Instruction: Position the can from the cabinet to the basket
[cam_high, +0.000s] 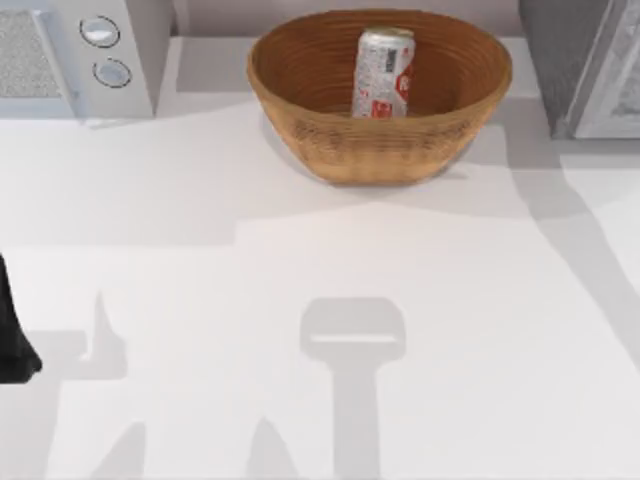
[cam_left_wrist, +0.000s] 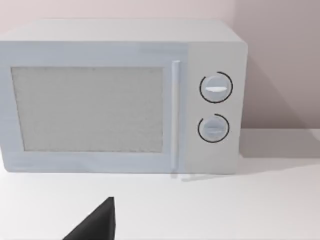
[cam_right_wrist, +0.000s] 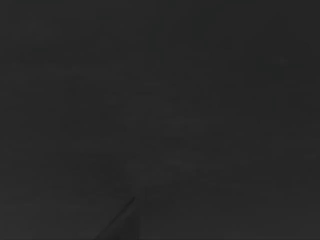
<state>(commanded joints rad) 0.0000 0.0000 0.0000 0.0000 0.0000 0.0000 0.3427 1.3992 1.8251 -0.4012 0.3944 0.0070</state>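
A: Describe the work surface.

B: A plain white table (cam_high: 200, 200) fills the top view, crossed by grey shadows. A pale wall runs behind it at the upper edge of the frame.

A: Locate the task items.

B: The large oval woven wicker basket, warm brown with ribbed coils (cam_high: 300, 70), stands on the table at the upper centre of the frame. The slim silver metal drink can with a red and white printed label (cam_high: 383, 73) stands upright inside it, near the centre of the bowl.

A: Other fixtures?

B: A white microwave oven with two round knobs (cam_high: 100, 55) occupies the upper left corner of the top view. The left wrist view shows it from the front (cam_left_wrist: 120, 97): door shut, mesh window at left, knobs stacked at right. A grey cabinet (cam_high: 590, 65) stands at the upper right corner, close to the basket.

A: Arm status?

B: A dark part of the left arm (cam_high: 12, 335) sits at the left edge of the top view, lower half, away from the basket. A dark finger tip (cam_left_wrist: 97, 222) enters the lower edge of the left wrist view; whether that gripper is apart or together cannot be told. The right wrist view is dark.
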